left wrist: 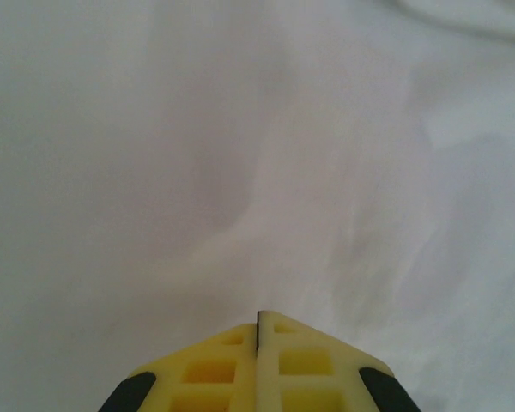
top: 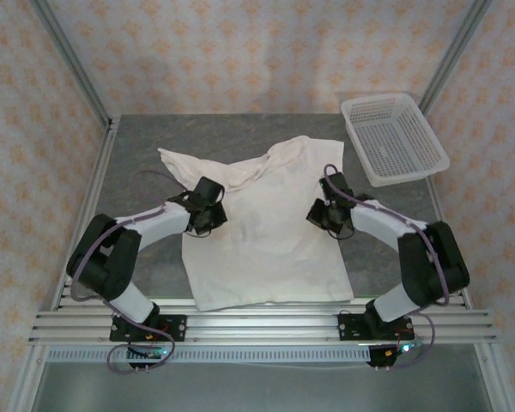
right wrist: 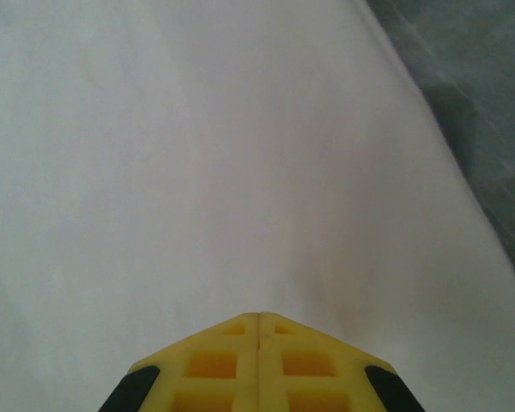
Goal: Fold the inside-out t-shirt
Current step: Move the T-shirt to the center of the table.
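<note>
Both arms bend inward over the flat, plain white cotton t-shirt (top: pixel 266 245), with left gripper (left wrist: pixel 259 318) and right gripper (right wrist: pixel 259 316) pinched fully closed, nothing visibly held.

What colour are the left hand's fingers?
Yellow fingers, black at the outer edges; left wrist view shows them best.

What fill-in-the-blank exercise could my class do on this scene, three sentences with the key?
The t-shirt lying on the table is ____ in colour.
The mesh basket stands at the table's far ____ corner.
The left hand and the right hand both have ____ fingers.
Missing words: white; right; yellow.
</note>
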Robot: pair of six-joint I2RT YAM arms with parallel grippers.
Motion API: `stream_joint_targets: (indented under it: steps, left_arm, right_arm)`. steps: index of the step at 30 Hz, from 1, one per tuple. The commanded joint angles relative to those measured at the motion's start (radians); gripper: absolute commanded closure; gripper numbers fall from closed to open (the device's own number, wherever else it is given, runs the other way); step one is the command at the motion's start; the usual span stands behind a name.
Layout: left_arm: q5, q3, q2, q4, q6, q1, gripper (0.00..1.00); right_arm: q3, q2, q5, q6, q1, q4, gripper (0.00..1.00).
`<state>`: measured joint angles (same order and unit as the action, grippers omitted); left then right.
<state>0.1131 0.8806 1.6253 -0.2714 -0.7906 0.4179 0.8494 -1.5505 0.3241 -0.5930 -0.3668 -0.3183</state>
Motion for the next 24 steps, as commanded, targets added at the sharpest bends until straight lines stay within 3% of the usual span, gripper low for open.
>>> stream_joint_targets:
  steps: [1,8,14,17,20,22,24]
  left_arm:
    - [-0.098,0.071,0.086,0.045,-0.045,-0.035,1.0]
    - [-0.079,0.2,0.321,0.128,-0.04,-0.143,1.0]
    - [-0.041,0.378,0.417,0.094,-0.022,-0.2,1.0]
    - [-0.055,0.39,0.344,0.108,0.006,-0.207,1.0]
    - [-0.048,0.346,0.172,0.113,0.043,-0.205,0.79]
    - [-0.021,0.289,0.046,0.118,0.075,-0.195,0.68]
    - [0.012,0.227,-0.081,0.104,0.149,-0.159,0.65]
  right_arm:
    - [0.059,-0.083,-0.061,-0.045,0.004,0.1,1.0]
    - [0.145,-0.298,-0.027,-0.055,0.052,0.203,1.0]
    - [0.369,-0.461,0.0,0.006,0.091,0.141,1.0]
    - [0.477,-0.455,0.007,0.044,0.091,0.058,1.0]
    - [0.471,-0.329,-0.003,0.053,0.091,0.026,1.0]
    - [0.404,-0.205,-0.01,0.042,0.091,0.026,0.94]
    - [0.283,-0.059,-0.04,0.024,0.086,0.023,0.9]
